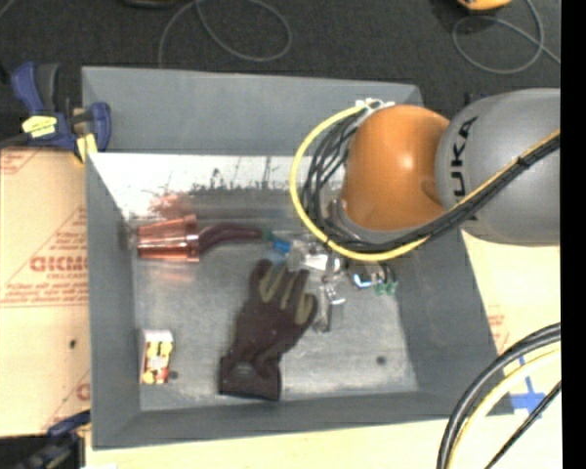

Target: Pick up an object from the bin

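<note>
1. Presently, in the camera view, my arm comes in from 3 o'clock over the grey metal bin (112, 291). My orange wrist cover (396, 169) sits at about 1 o'clock from the bin's centre, with black and yellow cables (308, 189) looped round its 9 o'clock side.
2. My gripper (324, 296) hangs below that cover, just off the bin's centre toward 3 o'clock and low over the floor. I cannot tell whether it is parted or closed, because the cover and cables hide most of it.
3. Nearest to it is a dark brown glove (266, 338). It lies flat, its cuff toward 6 o'clock and its finger end toward 1 o'clock. My gripper is right at that finger end, on its 3 o'clock edge. I cannot tell whether it is touching the glove.
4. At 10 o'clock, against the back wall, lies a translucent red scoop-like thing (169, 240). Its dark red handle (230, 233) points toward 3 o'clock, and it is well apart from my gripper.
5. At 8 o'clock, near the front left corner, a small yellow and red box (156, 357) lies on its own, clear of the glove.
</note>
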Robot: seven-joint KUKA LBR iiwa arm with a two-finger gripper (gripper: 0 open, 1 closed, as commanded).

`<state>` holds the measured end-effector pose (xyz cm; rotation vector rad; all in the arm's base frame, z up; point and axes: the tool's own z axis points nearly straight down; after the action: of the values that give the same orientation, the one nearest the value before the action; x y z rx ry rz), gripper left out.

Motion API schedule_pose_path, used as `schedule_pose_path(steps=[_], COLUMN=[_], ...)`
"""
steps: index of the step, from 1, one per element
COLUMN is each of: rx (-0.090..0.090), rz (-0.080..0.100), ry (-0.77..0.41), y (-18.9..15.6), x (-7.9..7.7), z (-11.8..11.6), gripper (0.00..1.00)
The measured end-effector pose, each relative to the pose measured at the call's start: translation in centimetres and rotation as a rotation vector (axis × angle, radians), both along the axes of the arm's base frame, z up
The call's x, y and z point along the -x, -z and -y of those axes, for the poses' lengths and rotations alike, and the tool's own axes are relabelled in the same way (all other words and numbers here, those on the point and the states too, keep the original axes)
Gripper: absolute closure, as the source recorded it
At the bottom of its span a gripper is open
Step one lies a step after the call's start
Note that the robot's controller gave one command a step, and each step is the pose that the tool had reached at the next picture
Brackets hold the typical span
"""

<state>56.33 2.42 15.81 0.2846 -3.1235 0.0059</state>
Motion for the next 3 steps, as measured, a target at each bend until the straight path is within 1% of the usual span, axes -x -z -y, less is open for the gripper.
schedule_pose_path(steps=[1,2,3], rx=[-0.005,-0.004,-0.002], rz=[0.021,0.003,0.015], ry=[-0.202,-0.2,-0.207], y=[1.1,3.4,2.1], x=[1.3,0.5,2.9], z=[-0.4,2.0,-0.4], gripper=[0.0,0.0,0.0])
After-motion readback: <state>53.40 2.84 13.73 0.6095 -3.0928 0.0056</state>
